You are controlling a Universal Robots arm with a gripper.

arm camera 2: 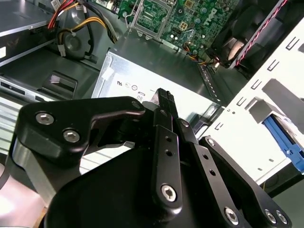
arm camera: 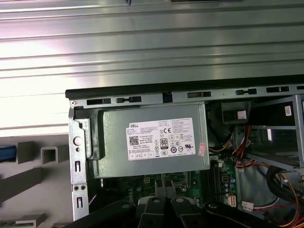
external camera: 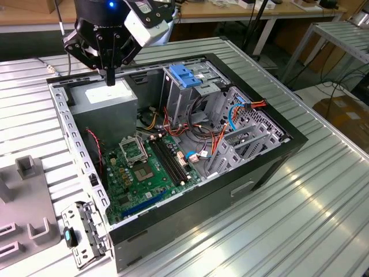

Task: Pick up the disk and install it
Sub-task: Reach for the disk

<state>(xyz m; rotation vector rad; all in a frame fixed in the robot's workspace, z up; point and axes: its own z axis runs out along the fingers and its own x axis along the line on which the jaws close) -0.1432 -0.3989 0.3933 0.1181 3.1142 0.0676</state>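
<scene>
The disk is out of view. My gripper (external camera: 110, 78) hangs over the back corner of the open computer case (external camera: 271, 167), at the exterior view's left, just above the grey power-supply box (external camera: 106, 101) with its white sticker. Its two black fingers are pressed together at the tip, shut, with nothing between them; the second wrist view shows the gripper (arm camera 2: 164, 95) the same way over the box (arm camera 2: 142, 71). The metal drive cage with a blue plastic top (external camera: 187, 75) stands inside the case to the exterior view's right of the gripper.
A green motherboard (external camera: 144, 167) and loose coloured cables (external camera: 222, 135) lie in the case. A grey slotted fixture (external camera: 23, 202) and a loose metal bracket (external camera: 86, 236) rest on the ribbed table at the exterior view's left. Benches stand behind.
</scene>
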